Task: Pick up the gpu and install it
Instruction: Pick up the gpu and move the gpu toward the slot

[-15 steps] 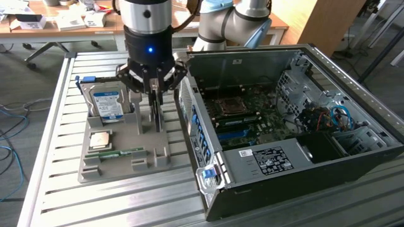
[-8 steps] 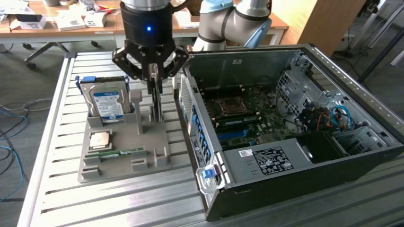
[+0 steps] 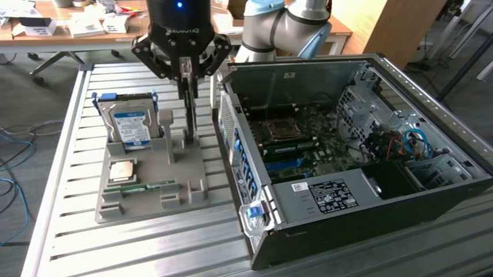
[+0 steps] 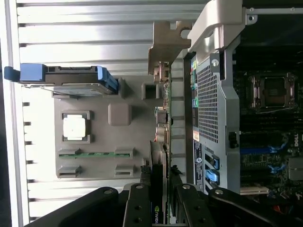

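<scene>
1. Reading the exterior view first: the gripper [image 3: 187, 78] hangs over the grey holder tray [image 3: 138, 210], jaws clamped on the gpu [image 3: 189, 115]. The card stands on end, edge-on, just beside the open computer case [image 3: 324, 199]. I cannot tell whether its lower end is clear of the tray.
2. Count, same view: one hard drive [image 3: 131, 124] upright in the tray, one processor chip [image 3: 123, 171], one memory stick [image 3: 142, 186], one case. This view shows the case interior with its motherboard [image 3: 301, 138].
3. Wrist view: dark fingers [image 4: 138, 203] sit on either side of the gpu [image 4: 160, 142]. It adds the card's silvery bracket [image 4: 166, 45] at the far end, next to the case's rear panel.
4. Count, wrist view: one hard drive [image 4: 61, 78], one chip [image 4: 75, 127], one memory stick [image 4: 97, 154], one tray [image 4: 102, 137].
</scene>
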